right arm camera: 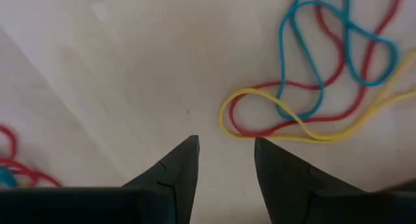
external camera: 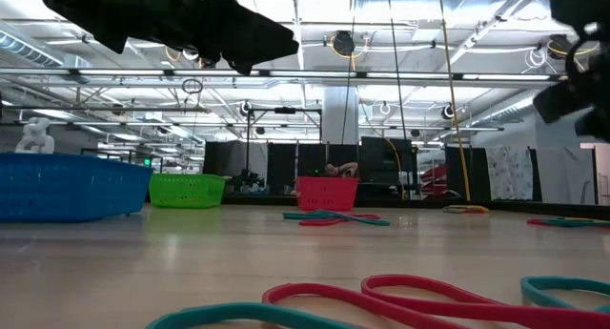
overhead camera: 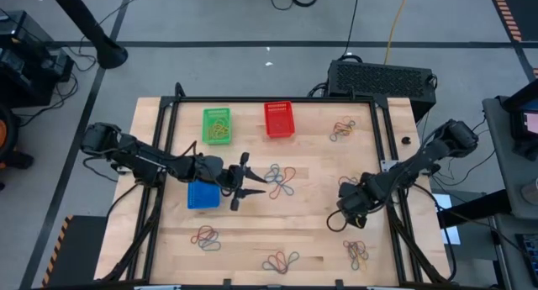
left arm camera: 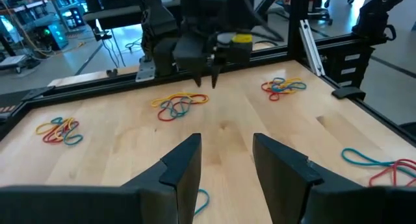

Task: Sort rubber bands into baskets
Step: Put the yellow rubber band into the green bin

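The dark two-finger left gripper is held open and empty mid-table, beside the blue mesh basket, facing a tangle of thin coloured rubber bands. The right gripper, likewise open and empty, is poised over bands near the right edge, presumably for picking.

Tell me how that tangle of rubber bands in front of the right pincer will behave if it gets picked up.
Probably floppy: the rubber bands lie flat in loose curves on the table. Likely light, being thin loops. The red, blue and yellow loops overlap, so lifting one may drag the others along. The right pincer is open beside them.
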